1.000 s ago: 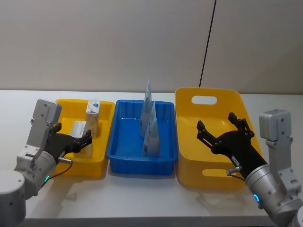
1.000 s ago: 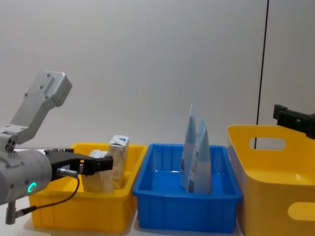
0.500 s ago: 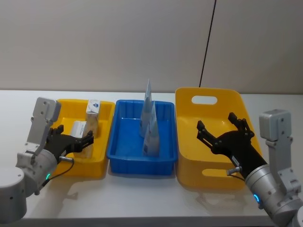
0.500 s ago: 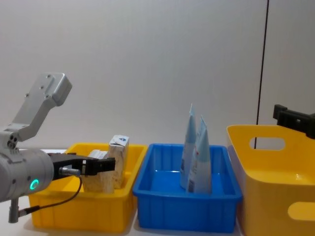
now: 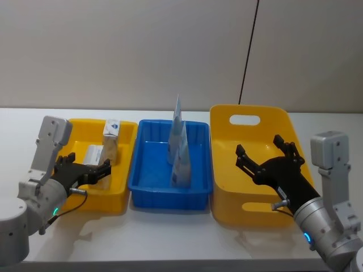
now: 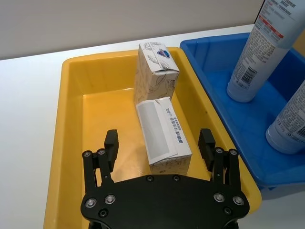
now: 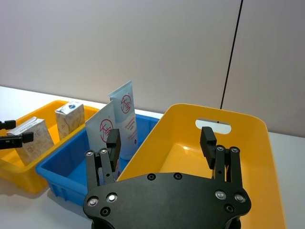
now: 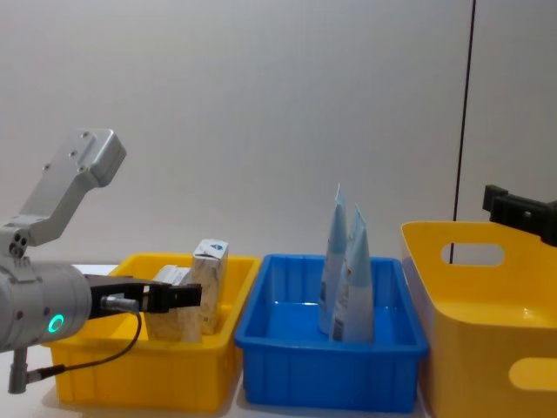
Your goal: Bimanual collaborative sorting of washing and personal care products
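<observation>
Jaws of the left gripper [image 6: 159, 141] are standing spread wide and holding nothing, and the gripper is hovering over the near end of the small yellow tray [image 6: 71, 124] on the white bench [image 5: 170, 232]. Jaws of the right gripper [image 7: 160, 137] are likewise spread and empty, and it is hanging above the large yellow tray [image 5: 225, 170] with a handle slot. Just beyond the left gripper, the lying gable-top pack [image 6: 164, 136] is resting on its side in the small tray, its far end meeting the upright gable-top pack [image 6: 155, 71], which is showing a blue mark on top. In the blue tray [image 5: 147, 165] between the yellow ones, the nearer squeeze tube [image 5: 181, 161] is standing cap-down just in front of the farther squeeze tube [image 5: 176, 124], both pale blue.
</observation>
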{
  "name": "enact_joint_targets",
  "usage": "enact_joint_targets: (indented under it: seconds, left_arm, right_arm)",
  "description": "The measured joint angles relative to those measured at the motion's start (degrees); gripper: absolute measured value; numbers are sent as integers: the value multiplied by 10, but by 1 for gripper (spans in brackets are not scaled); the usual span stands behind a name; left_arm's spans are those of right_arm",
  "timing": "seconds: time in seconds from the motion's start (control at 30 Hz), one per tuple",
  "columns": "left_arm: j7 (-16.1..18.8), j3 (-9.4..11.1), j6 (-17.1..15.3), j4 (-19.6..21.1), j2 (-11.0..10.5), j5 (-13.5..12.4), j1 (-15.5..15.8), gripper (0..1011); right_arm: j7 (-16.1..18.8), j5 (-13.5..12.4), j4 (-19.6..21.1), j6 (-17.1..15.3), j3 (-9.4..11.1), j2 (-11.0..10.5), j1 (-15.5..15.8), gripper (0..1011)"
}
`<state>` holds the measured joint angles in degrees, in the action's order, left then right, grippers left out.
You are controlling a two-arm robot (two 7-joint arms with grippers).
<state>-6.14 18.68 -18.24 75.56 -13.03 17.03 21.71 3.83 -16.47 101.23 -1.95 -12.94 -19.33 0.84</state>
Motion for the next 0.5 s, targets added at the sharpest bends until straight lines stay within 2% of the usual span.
enact_joint_targets:
  seconds: [0.07, 0.3, 0.33, 0.37, 0.4, 0.5]
  left_arm:
    - [0, 0, -2, 1, 0, 0, 0, 991]
    - [0, -2, -9, 4, -1, -1, -1, 849]
    - [0, -2, -10, 5, -1, -1, -1, 794]
    - [0, -2, -11, 5, -1, -2, -1, 781]
    - [0, -2, -12, 5, -1, -2, -1, 716]
    - [0, -2, -13, 6, -1, -2, -1, 658]
  right_arm:
    - [0, 0, 0, 0, 0, 0, 0, 1002]
    - [0, 0, 0, 0, 0, 0, 0, 1002]
    - [0, 0, 0, 0, 0, 0, 0, 1002]
    - [0, 0, 0, 0, 0, 0, 0, 1002]
    - [0, 0, 0, 0, 0, 0, 0, 1002]
    - [0, 0, 0, 0, 0, 0, 0, 1002]
